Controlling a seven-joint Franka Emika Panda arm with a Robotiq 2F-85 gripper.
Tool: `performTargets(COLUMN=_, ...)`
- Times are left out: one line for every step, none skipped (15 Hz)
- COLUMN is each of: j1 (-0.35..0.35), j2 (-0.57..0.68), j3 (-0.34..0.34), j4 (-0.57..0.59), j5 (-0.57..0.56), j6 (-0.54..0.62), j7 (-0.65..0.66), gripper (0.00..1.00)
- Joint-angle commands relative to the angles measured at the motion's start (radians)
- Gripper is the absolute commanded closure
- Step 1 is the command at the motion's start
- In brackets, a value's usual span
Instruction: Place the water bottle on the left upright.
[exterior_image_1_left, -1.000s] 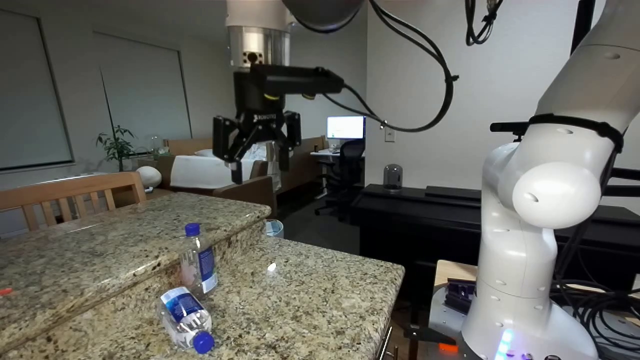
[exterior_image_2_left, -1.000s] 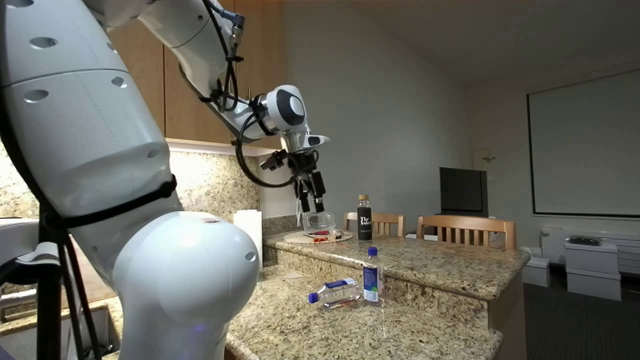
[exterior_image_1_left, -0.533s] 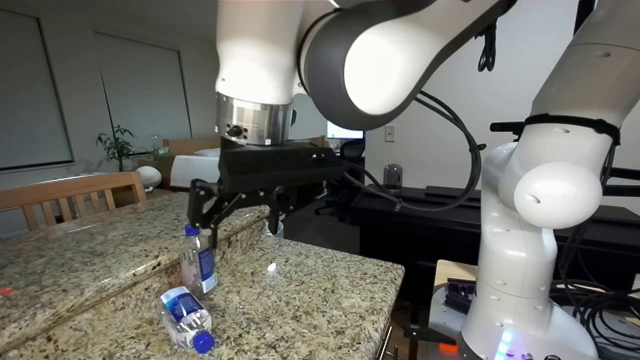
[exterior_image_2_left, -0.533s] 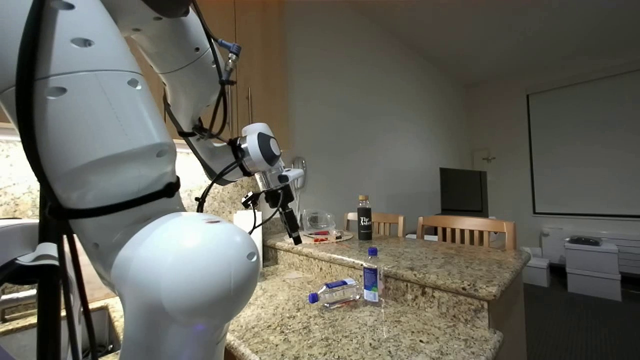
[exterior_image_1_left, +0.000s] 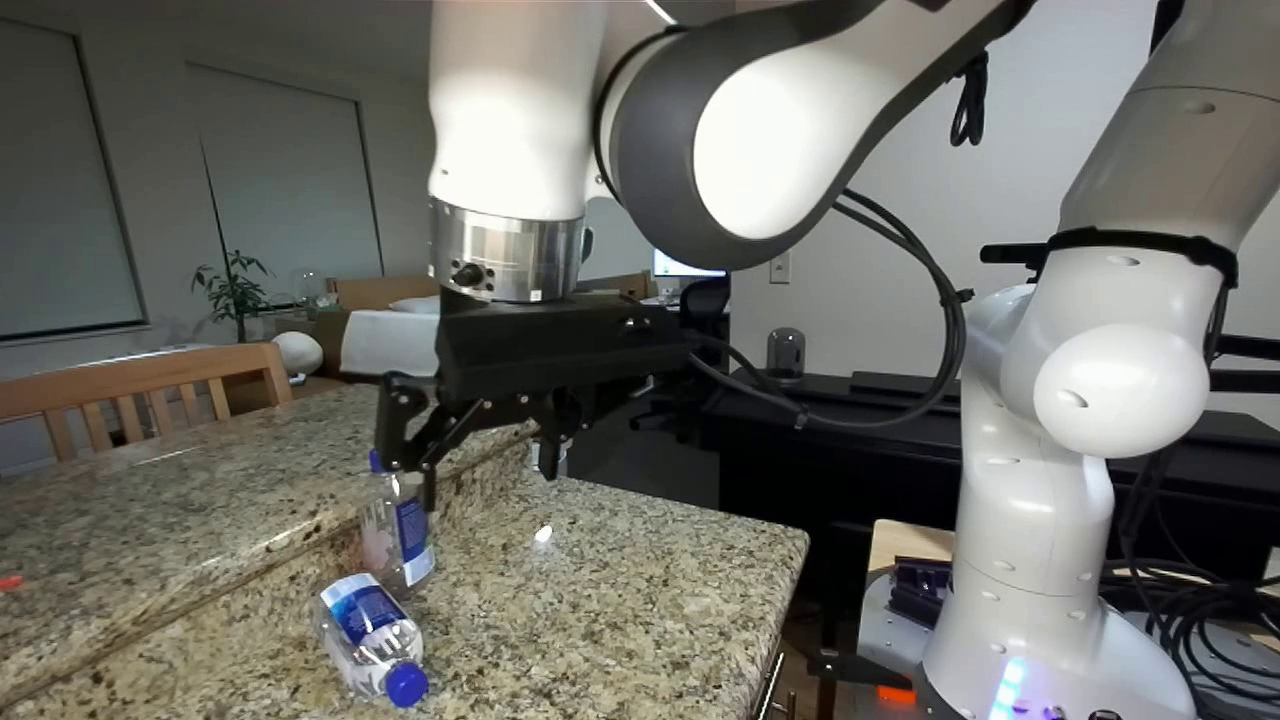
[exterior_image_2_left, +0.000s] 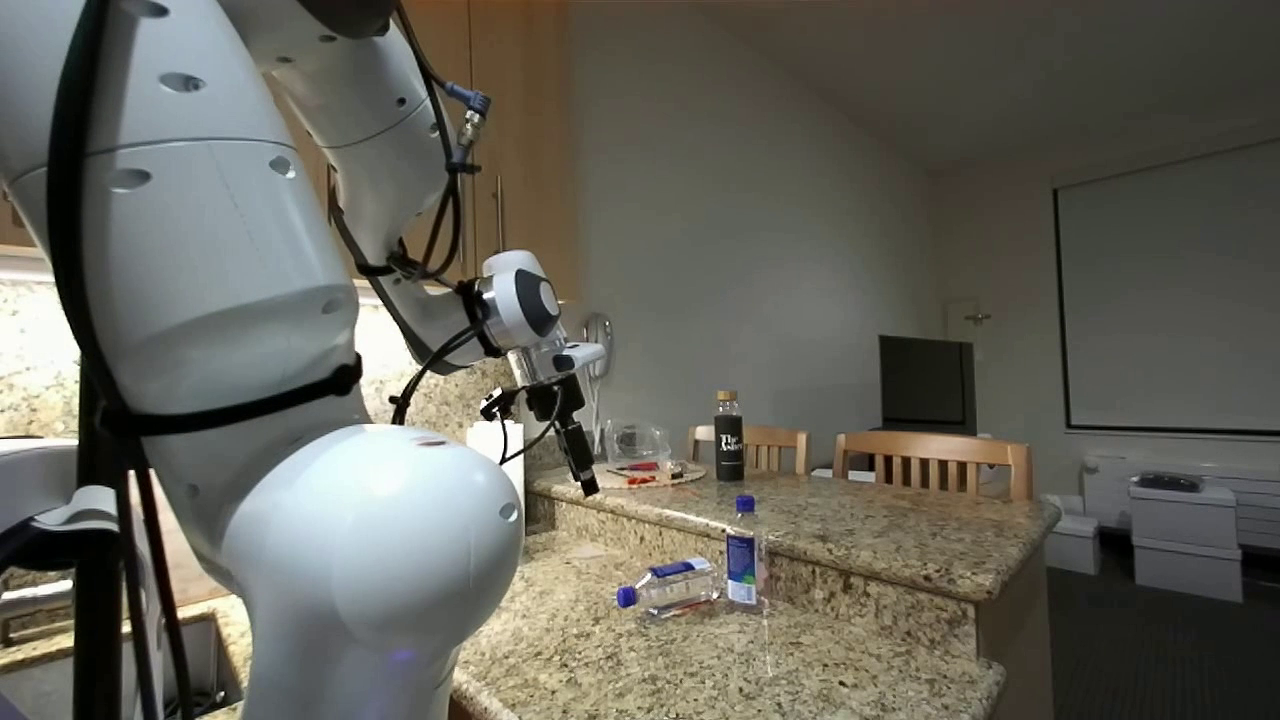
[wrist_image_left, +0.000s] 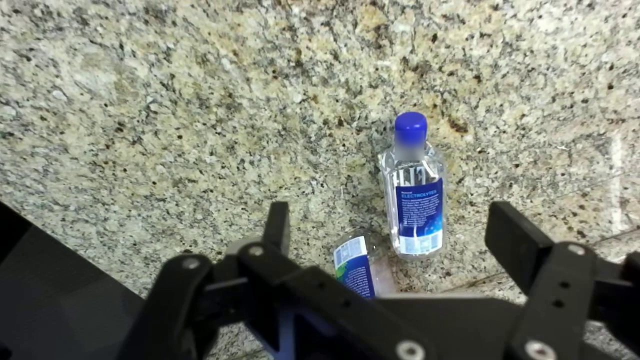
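Note:
The water bottle, clear with a blue cap and a mostly blue label, lies on its side on the lower granite counter. It shows in both exterior views and in the wrist view, cap pointing up the picture. My gripper is open and empty, above the counter and higher than the lying bottle; it also shows in an exterior view. In the wrist view the open fingers stand on either side of the lying bottle's lower part, well apart from it.
A near-identical bottle stands upright beside the lying bottle's base, against the raised counter's step; the gripper partly hides it in the wrist view. The raised ledge carries a dark bottle and a round mat with small items.
Over the last second my gripper has come down a long way toward the counter, with only a slight further drop in the last half second. It stays open. Both bottles have not moved.

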Motion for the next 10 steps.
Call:
performTargets(j1=0.011, j2=-0.004, j3=0.063, j4=-0.086, j5=-0.151, j6=0.108, j7=0.106, gripper=0.00)
performTargets(j1=0.001, j2=0.000, j3=0.098, j4=-0.106, j5=-0.221, j6=0.132, j7=0.148, gripper=0.00)
performTargets(j1=-0.020, j2=0.006, j3=0.143, j4=-0.128, j5=-0.311, j6=0.165, j7=0.209, gripper=0.00)
performTargets(j1=-0.029, j2=0.027, j3=0.175, j4=-0.146, j5=-0.374, j6=0.204, j7=0.259, gripper=0.00)
performTargets(j1=-0.042, j2=0.042, j3=0.210, j4=-0.164, j5=-0.435, j6=0.242, j7=0.328, gripper=0.00)
performTargets(j1=-0.080, j2=0.063, j3=0.258, j4=-0.177, j5=-0.501, j6=0.282, j7=0.401, gripper=0.00)
performTargets(j1=-0.109, j2=0.074, j3=0.300, j4=-0.186, j5=-0.579, j6=0.300, j7=0.482, gripper=0.00)
performTargets(j1=-0.147, j2=0.086, j3=0.340, j4=-0.185, j5=-0.660, j6=0.301, j7=0.555, gripper=0.00)
performTargets(j1=-0.187, j2=0.096, j3=0.384, j4=-0.179, j5=-0.747, j6=0.281, j7=0.633, gripper=0.00)
performTargets(j1=-0.233, j2=0.099, j3=0.431, j4=-0.170, j5=-0.825, j6=0.249, j7=0.719, gripper=0.00)
